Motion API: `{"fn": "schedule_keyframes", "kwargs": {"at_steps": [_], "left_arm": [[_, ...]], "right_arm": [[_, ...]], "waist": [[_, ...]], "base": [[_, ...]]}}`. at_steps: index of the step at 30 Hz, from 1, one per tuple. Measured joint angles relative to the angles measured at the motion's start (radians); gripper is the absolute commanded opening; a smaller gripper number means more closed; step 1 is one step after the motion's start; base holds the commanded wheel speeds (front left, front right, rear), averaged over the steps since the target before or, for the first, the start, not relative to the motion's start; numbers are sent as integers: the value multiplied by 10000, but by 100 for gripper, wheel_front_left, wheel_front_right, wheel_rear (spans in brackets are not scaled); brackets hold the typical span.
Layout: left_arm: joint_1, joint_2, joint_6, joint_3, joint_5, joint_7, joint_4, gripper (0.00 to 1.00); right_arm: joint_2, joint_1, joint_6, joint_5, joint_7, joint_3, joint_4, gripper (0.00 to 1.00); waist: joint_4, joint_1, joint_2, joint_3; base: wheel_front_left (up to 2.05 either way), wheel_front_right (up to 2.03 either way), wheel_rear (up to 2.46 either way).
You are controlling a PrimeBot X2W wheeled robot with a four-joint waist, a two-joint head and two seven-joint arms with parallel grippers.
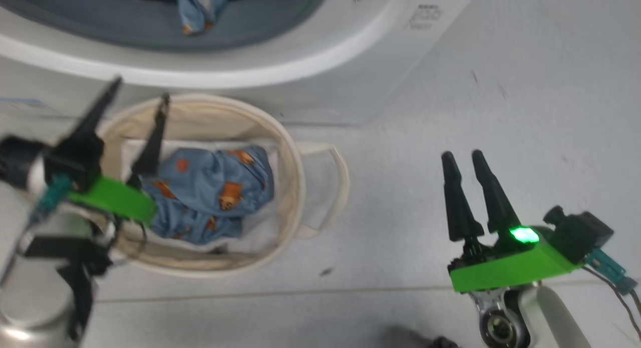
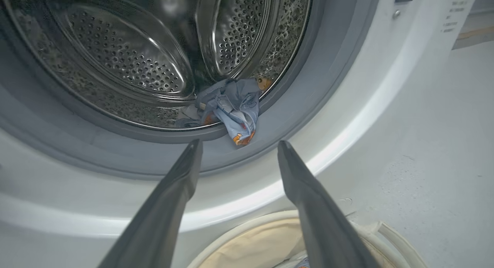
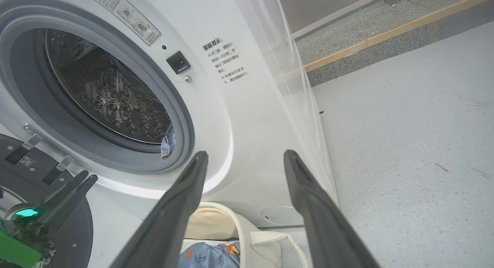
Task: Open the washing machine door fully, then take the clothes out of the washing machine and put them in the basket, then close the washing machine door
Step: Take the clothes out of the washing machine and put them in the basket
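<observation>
Where the washer [image 1: 350, 62] stands with its door [image 3: 75, 248] swung open, seen at the lower left of the right wrist view, the items lie as follows. Garment one [image 2: 233, 106]: blue, orange-printed, bunched at the front lip of the drum [image 2: 127, 59], a fold hanging over the grey seal [image 2: 320, 86]. Garment two [image 1: 210, 193]: same print, crumpled inside the basket [image 1: 293, 152], on white cloth [image 1: 129, 155]. Basket: cream, on the floor [image 1: 501, 112] just before the washer, one loop handle [image 1: 344, 183] at its right. Left hand [image 1: 141, 88]: fingers apart, empty, above the basket's left rim, pointing toward the drum. Right hand [image 1: 462, 154]: fingers apart, empty, over bare floor, well right of the basket.
</observation>
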Motion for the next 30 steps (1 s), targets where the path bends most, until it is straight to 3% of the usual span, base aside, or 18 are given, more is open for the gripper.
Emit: {"fn": "schedule_keyframes", "kwargs": {"at_steps": [5,8,15,20,30], "left_arm": [[-1746,533,-46,-545,-970,642,391,100],[-2626,568,-46,-606,-1893,1267,755,100],[-4171,558,-44,-1168,-2569,2495,1252,100],[-5044,512,-8,-1597,-2360,3515,1946,100],[-6094,510,1114,-2075,-1331,4529,3534,100]], "right_arm": [[0,-410,0,311,0,171,-150,100],[2,-519,0,372,0,324,-173,100],[2,-573,0,487,0,512,-359,100],[2,-623,0,539,0,792,-479,100],[4,-653,0,537,0,1622,-757,100]], "waist": [[-434,2,0,954],[-711,2,0,1299],[-1097,1,0,1734],[-1228,1,0,1895],[-1658,0,0,2025]], "base": [[0,0,0],[0,0,0],[0,0,0],[0,0,0],[0,0,0]]}}
